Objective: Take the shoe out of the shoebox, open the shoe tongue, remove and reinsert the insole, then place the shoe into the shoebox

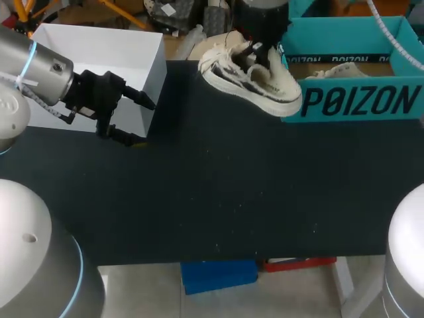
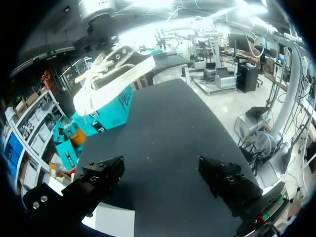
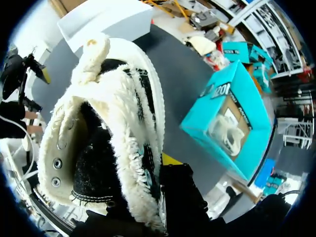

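Between the fingers of the right gripper (image 3: 157,170), clamped fast by its fleecy side wall: the shoe (image 1: 255,78), held tilted in the air over the far edge of the table (image 1: 218,192), just beside the teal shoebox (image 1: 361,101). By the look of it, partway through the putting-in. Keep the grasp tight. Carry across to the teal shoebox, clear of the box wall, and lower sole-first until flat before letting go. Mind the loose laces dangling off one end, likely to snag on the box rim. Leave the left gripper (image 1: 140,121), spread wide and empty near the white box (image 1: 99,50), where it is. Avoid crushing the soft collar.
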Robot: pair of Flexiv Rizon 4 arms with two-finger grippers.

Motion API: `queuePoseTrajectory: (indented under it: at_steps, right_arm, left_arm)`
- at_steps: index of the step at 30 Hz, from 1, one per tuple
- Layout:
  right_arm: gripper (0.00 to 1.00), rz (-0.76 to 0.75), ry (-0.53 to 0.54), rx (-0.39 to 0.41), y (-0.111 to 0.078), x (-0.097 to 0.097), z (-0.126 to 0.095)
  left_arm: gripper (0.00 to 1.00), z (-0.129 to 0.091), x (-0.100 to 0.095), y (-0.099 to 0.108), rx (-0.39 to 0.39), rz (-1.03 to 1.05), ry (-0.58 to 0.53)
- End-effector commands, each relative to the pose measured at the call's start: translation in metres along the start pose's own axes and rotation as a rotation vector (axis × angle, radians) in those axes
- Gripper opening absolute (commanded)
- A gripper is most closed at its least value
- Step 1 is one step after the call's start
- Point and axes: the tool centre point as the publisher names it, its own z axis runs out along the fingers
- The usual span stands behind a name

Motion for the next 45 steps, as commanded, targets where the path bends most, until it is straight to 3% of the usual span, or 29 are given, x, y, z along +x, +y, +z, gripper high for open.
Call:
queuePoseTrajectory:
  at_steps: [1, 17, 18, 28, 35, 40, 45]
  right_arm:
    - [0.00, -0.676, -0.012, -0.097, 0.000, -0.002, -0.057]
    - [0.00, -0.679, -0.017, -0.105, 0.004, -0.003, -0.054]
    - [0.00, -0.683, -0.030, -0.103, 0.006, -0.010, -0.051]
    - [0.00, -0.833, -0.065, -0.017, 0.004, -0.152, -0.028]
    - [0.00, -0.855, -0.081, 0.027, 0.025, -0.259, -0.013]
    - [0.00, -0.829, -0.098, 0.044, 0.041, -0.315, 0.001]
    - [0.00, -0.775, -0.095, 0.054, 0.052, -0.353, 0.016]
  left_arm:
    - [1.00, 0.001, 0.001, 0.000, -0.001, 0.002, -0.006]
    - [1.00, 0.001, 0.001, 0.000, -0.001, 0.002, -0.006]
    - [1.00, 0.001, 0.001, 0.000, -0.001, 0.002, -0.006]
    - [1.00, 0.001, 0.001, 0.000, -0.001, 0.002, -0.006]
    - [1.00, 0.001, 0.001, 0.000, -0.001, 0.002, -0.006]
    - [1.00, 0.001, 0.001, 0.000, -0.001, 0.002, -0.006]
    - [1.00, 0.001, 0.001, 0.000, -0.001, 0.002, -0.006]
